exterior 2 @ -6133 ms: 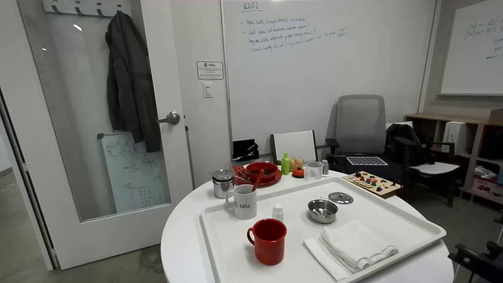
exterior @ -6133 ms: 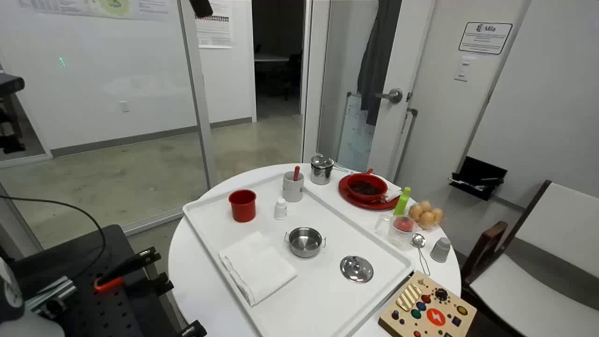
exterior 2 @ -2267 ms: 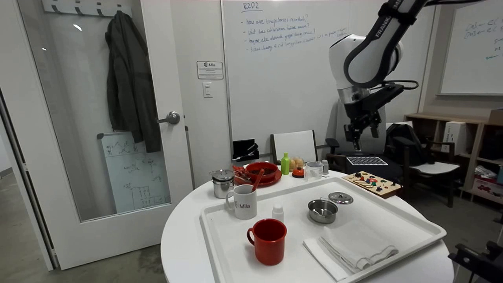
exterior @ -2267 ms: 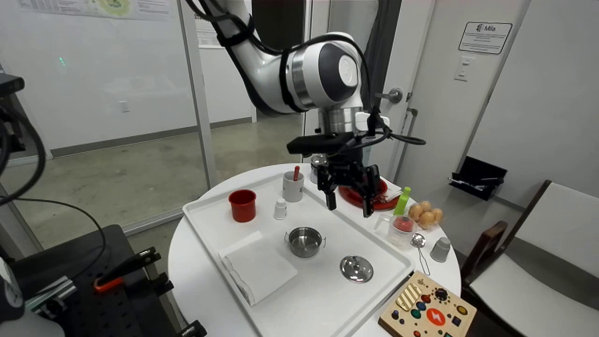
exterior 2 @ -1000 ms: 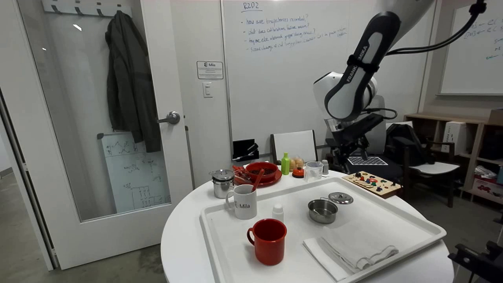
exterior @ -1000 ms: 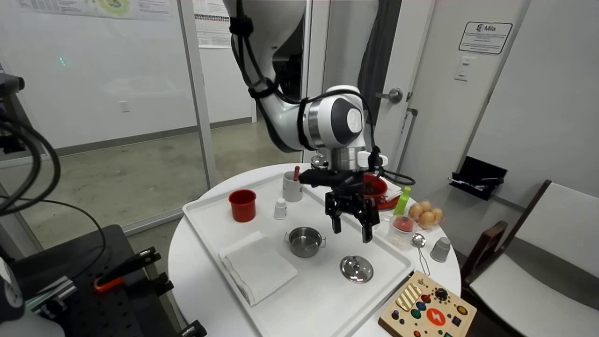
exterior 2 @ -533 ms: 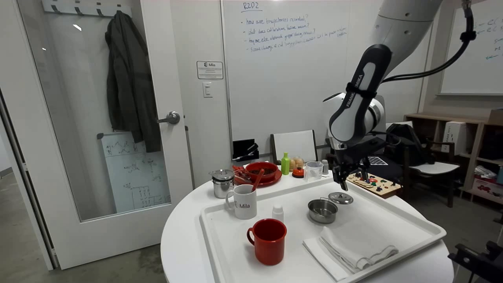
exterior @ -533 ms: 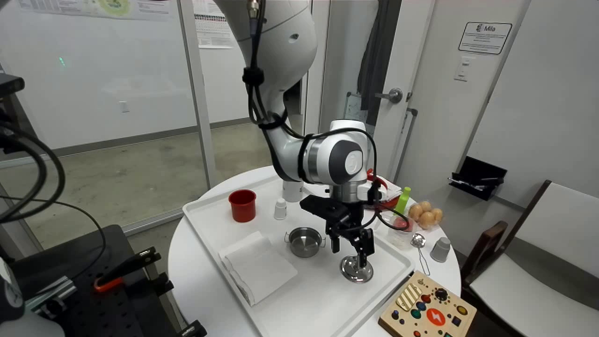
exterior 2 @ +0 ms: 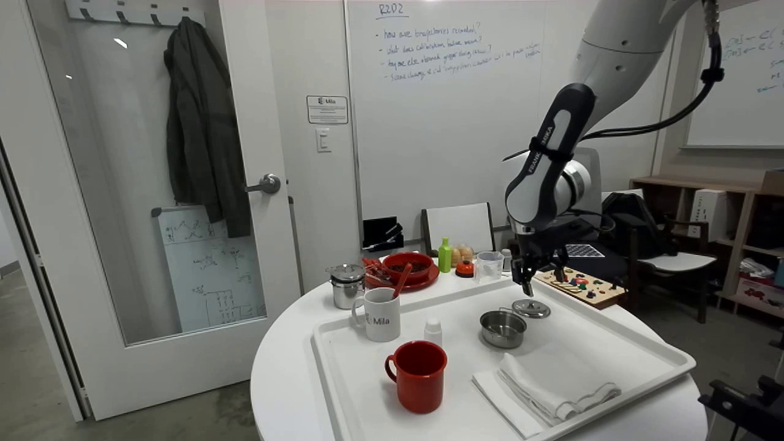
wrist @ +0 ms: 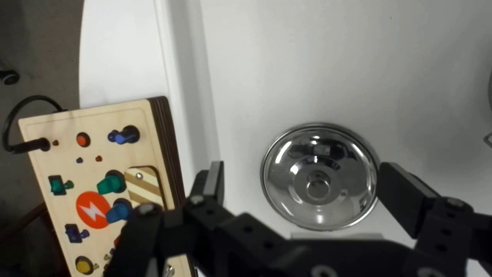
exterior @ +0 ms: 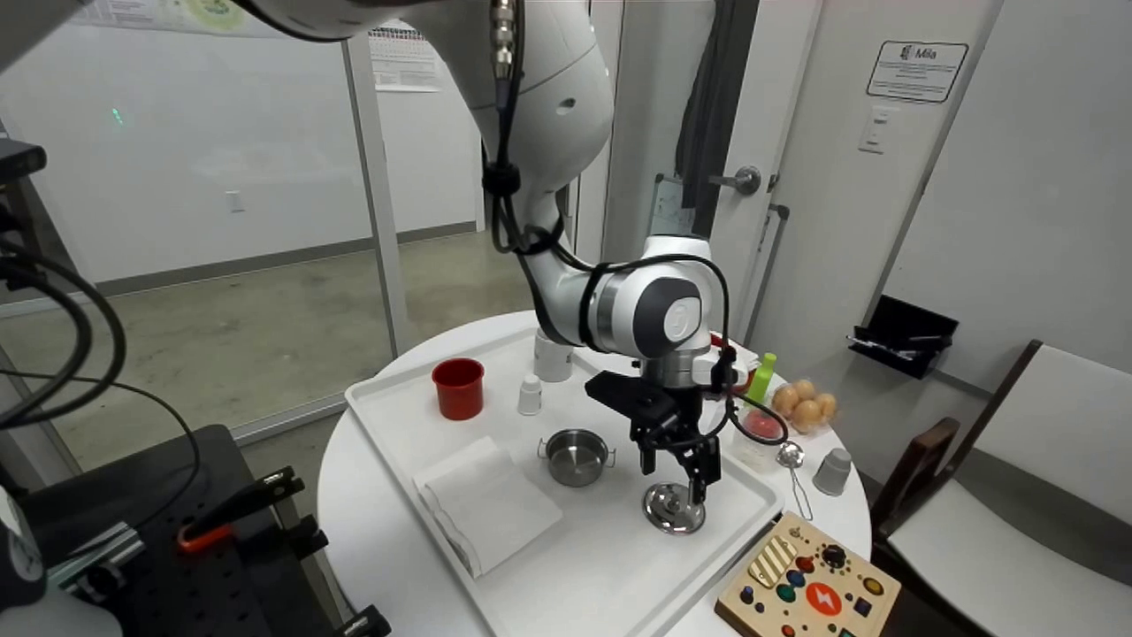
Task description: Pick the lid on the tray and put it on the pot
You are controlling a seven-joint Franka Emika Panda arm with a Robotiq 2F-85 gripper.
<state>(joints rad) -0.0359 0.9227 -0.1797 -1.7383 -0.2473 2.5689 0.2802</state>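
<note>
The lid (exterior: 668, 513) is a shiny round silver disc with a small knob. It lies flat on the white tray (exterior: 610, 575) and also shows in an exterior view (exterior 2: 531, 309) and the wrist view (wrist: 319, 154). The steel pot (exterior: 577, 458) stands open beside the lid on the tray, also in an exterior view (exterior 2: 503, 331); only a sliver shows at the wrist view's right edge. My gripper (exterior: 674, 480) is open and empty just above the lid. In the wrist view its fingers (wrist: 301, 167) spread on either side of the lid, the right finger overlapping the lid's edge.
A white cloth (exterior: 491, 509), red cup (exterior: 459, 389), white bottle (exterior: 530, 395) and mug (exterior 2: 382, 315) stand on the tray. A wooden button board (wrist: 96, 184) sits beyond the tray's rim (wrist: 188, 77). A clear measuring cup (exterior 2: 489, 267) and green bottle (exterior 2: 444, 256) stand behind.
The arm came into view and descended over the lid, fingers open. In the last half second the gripper shifted slightly sideways. Lid and pot have not moved.
</note>
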